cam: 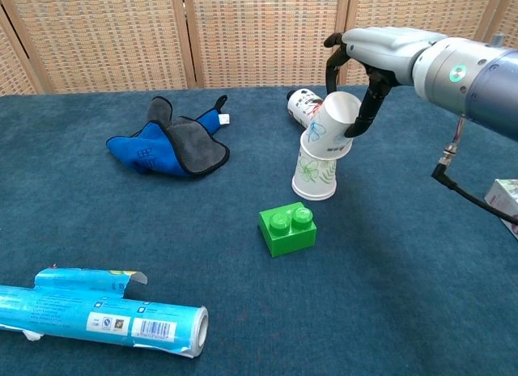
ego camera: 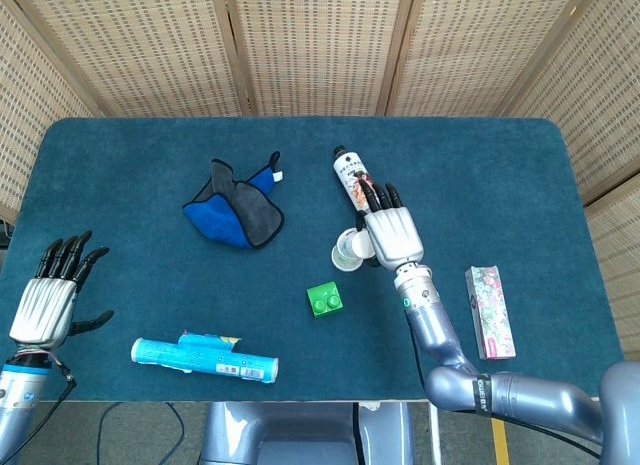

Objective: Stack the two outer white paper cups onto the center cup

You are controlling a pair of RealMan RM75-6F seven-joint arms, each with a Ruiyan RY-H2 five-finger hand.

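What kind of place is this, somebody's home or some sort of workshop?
Most likely a robot test area, not a home. A blue felt-covered table stands before woven folding screens, with unrelated items scattered on it: paper cups, a green toy brick, a blue cloth.

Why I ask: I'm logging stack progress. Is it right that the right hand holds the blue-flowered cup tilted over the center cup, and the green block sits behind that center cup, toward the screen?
Not quite. The green block sits in front of the center cup, toward the robot, as the chest view shows. The right hand does hold the blue-flowered cup tilted over it.
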